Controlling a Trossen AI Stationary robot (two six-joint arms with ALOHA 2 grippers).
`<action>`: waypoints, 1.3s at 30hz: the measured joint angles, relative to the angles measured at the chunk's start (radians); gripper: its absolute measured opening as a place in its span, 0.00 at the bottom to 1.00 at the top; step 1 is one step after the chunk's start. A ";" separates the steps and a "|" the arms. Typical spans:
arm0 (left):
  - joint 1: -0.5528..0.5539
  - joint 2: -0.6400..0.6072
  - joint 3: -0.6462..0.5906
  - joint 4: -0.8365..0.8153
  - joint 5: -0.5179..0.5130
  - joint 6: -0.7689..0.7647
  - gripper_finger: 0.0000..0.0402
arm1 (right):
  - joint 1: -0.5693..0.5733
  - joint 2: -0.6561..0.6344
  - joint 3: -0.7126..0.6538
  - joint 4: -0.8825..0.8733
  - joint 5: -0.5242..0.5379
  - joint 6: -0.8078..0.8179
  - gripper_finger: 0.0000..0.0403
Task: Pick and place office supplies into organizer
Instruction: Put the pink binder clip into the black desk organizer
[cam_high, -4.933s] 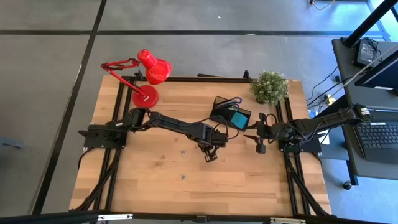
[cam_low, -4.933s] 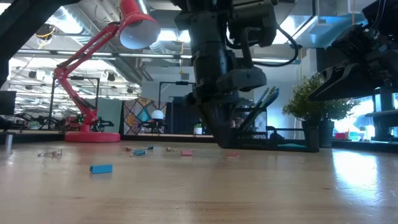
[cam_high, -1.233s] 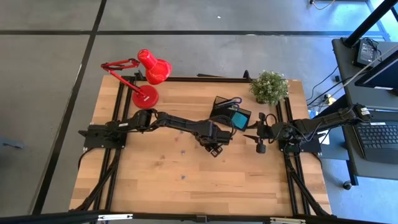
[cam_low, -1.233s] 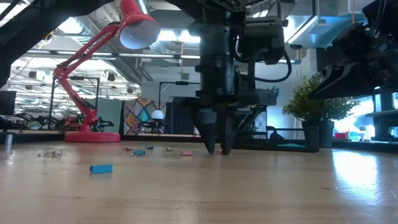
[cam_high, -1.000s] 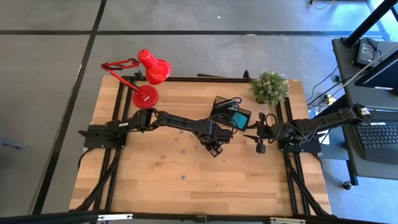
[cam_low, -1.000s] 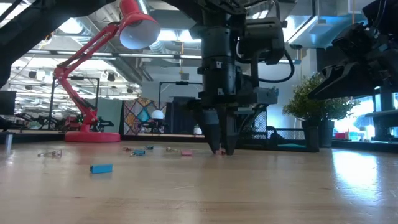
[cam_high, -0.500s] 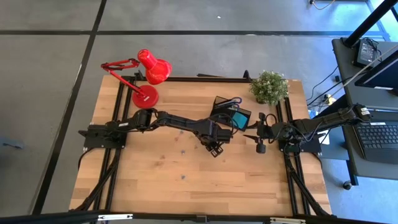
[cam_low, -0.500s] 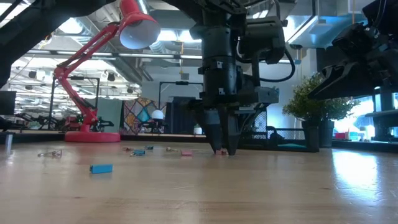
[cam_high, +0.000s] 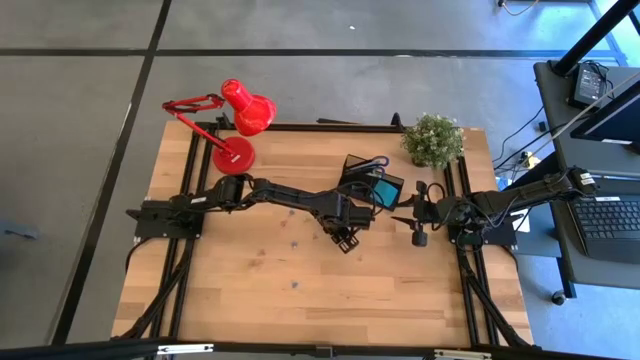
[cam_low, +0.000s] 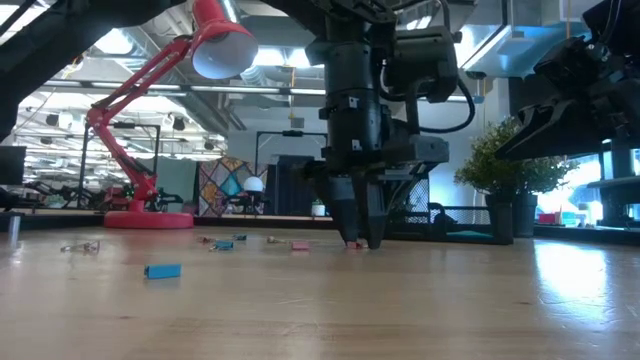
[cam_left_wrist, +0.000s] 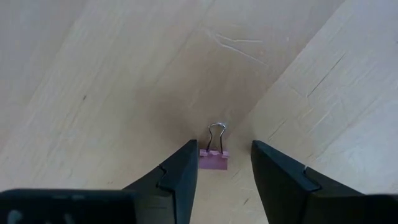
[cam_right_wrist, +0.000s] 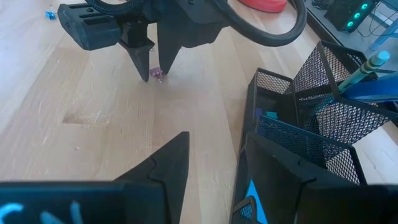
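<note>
Left gripper (cam_left_wrist: 221, 168) is down at the wooden surface (cam_high: 250, 290), fingers apart, tips straddling a small pink binder clip (cam_left_wrist: 213, 158). Clip lies flat on the wood between the 2 fingers (cam_left_wrist: 180, 177), its wire loop pointing away from the gripper. Cannot tell whether either finger touches it; nothing is clamped.

In the low view the left gripper (cam_low: 360, 238) points straight down, tips at the surface, with the clip (cam_low: 353, 244) showing as a pink speck at its tips. In the high view it (cam_high: 344, 238) sits mid-surface, just beside the organizer (cam_high: 368, 182) — the black mesh box is on its far side, towards the right arm.

Organizer (cam_right_wrist: 311, 118) holds a teal sticky-note pad (cam_high: 383, 192) and some upright pens or pencils (cam_right_wrist: 367, 68); exact count not readable.

Right gripper (cam_high: 404, 217) waits just on the other side of the organizer, fingers parted, holding nothing — its wrist view looks across at the left gripper (cam_right_wrist: 151, 73) and the clip (cam_right_wrist: 158, 75).

Loose bits on the surface, well away from the left gripper: a blue piece (cam_low: 162, 271) and a few small items (cam_low: 230, 242) in the low view.

Red desk lamp (cam_high: 240, 125) and potted plant (cam_high: 433, 140) stand along the far edge.
</note>
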 joint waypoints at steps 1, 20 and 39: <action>0.000 0.000 0.000 -0.002 0.003 -0.014 0.36 | 0.000 0.000 0.000 0.000 0.000 0.000 0.40; -0.004 0.000 0.000 -0.046 -0.021 -0.050 0.36 | 0.000 0.000 0.000 0.000 0.000 -0.001 0.40; -0.003 0.000 0.000 -0.027 -0.051 -0.047 0.14 | 0.000 0.000 0.000 0.000 0.000 0.000 0.40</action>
